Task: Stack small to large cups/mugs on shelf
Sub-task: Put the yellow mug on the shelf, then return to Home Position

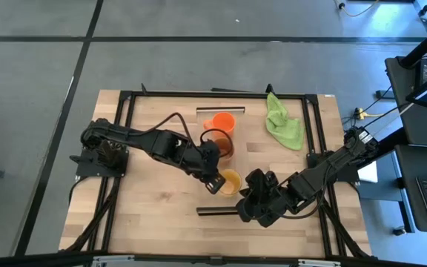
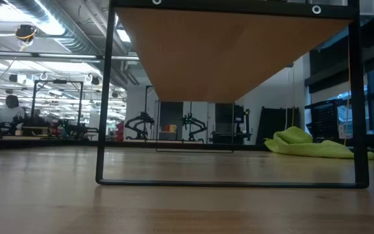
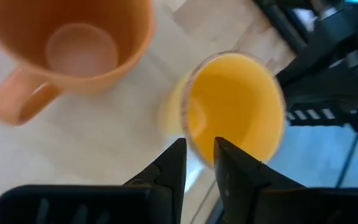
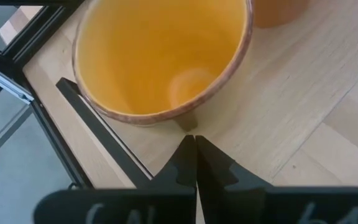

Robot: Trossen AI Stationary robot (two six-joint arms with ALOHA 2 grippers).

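Observation:
The yellow-orange mug (image 1: 230, 180) stands mouth up on the light-wood shelf (image 1: 207, 199), near its near end. The brown-orange mug (image 1: 219, 142) and the bright orange mug (image 1: 222, 122) stand farther back on the shelf. My left gripper (image 1: 215, 182) is part open at the yellow-orange mug (image 3: 235, 106). My right gripper (image 1: 247, 199) is shut, its tips (image 4: 195, 142) right at a small stub (image 4: 187, 123) under the rim of the yellow-orange mug (image 4: 160, 56). The low view shows the shelf's underside (image 2: 232, 52). My left gripper is at the yellow-orange mug's rim (image 3: 199, 149), on the side toward the table's left edge, with one finger inside the mug and one outside. The fingers come slanting down from the left. My right gripper's tips stand at the mug's stub; whether they touch it, I cannot tell.
A green cloth (image 1: 284, 122) lies on the table at the far right, also in the low view (image 2: 310, 144). Black frame bars (image 1: 313, 148) run around the work area. Both arms crowd the shelf's near end.

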